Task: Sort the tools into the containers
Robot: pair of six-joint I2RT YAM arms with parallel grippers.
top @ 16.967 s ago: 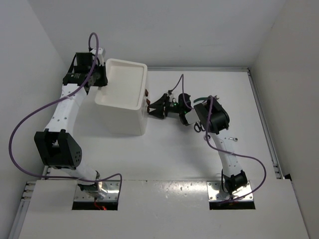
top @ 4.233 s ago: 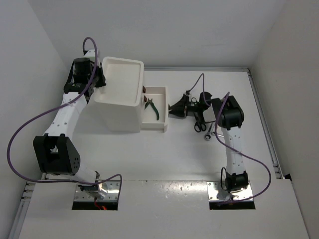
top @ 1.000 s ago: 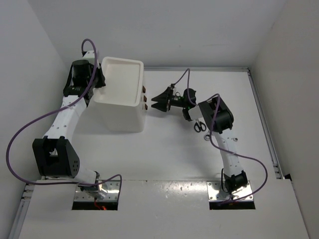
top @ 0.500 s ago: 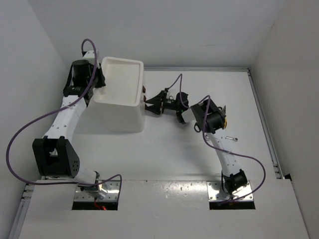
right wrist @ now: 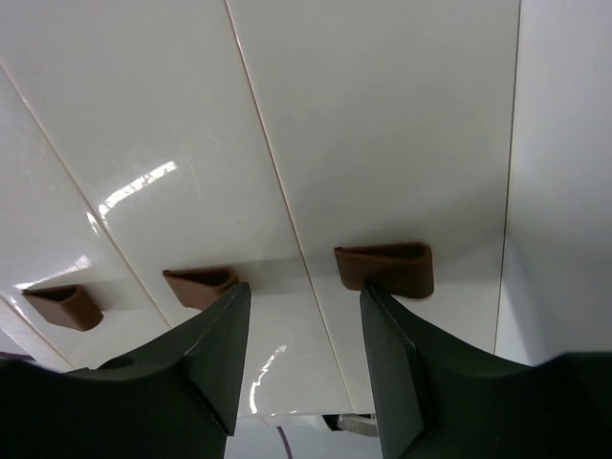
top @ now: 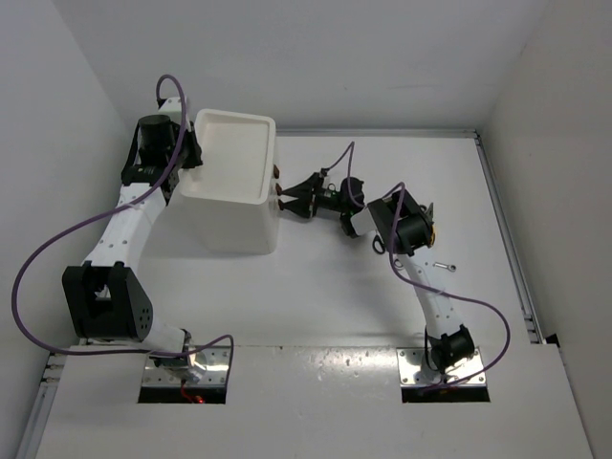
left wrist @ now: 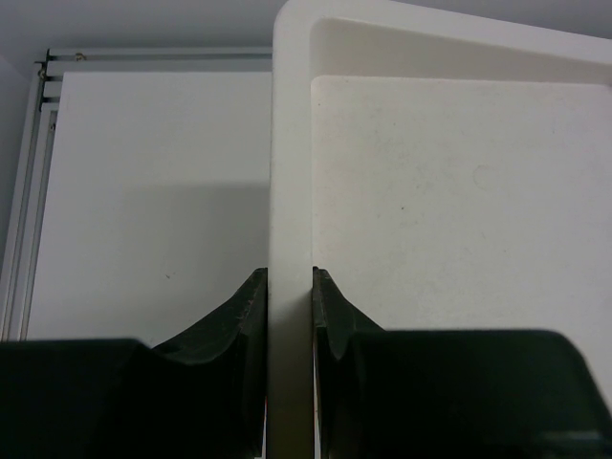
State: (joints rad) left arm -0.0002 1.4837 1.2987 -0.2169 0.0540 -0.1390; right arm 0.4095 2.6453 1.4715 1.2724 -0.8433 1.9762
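Note:
The tall white box stands at the back left, all drawers pushed in. My left gripper is shut on the left rim of its top tray, one finger on each side. My right gripper is open and empty, its tips right at the drawer fronts. In the right wrist view the gripper has its right finger just under one dark red handle and its left finger under the middle handle. A silver wrench lies right of the right arm. Black scissors peek from under that arm.
A third handle shows at the left of the right wrist view. A bit of yellow handle shows behind the right arm. White walls close in the table at the left, back and right. A metal rail runs along the right edge.
A drawer that stood open with the green pliers inside is now shut. Over the last second my right gripper moved left up to the drawer fronts. The left arm has not moved.

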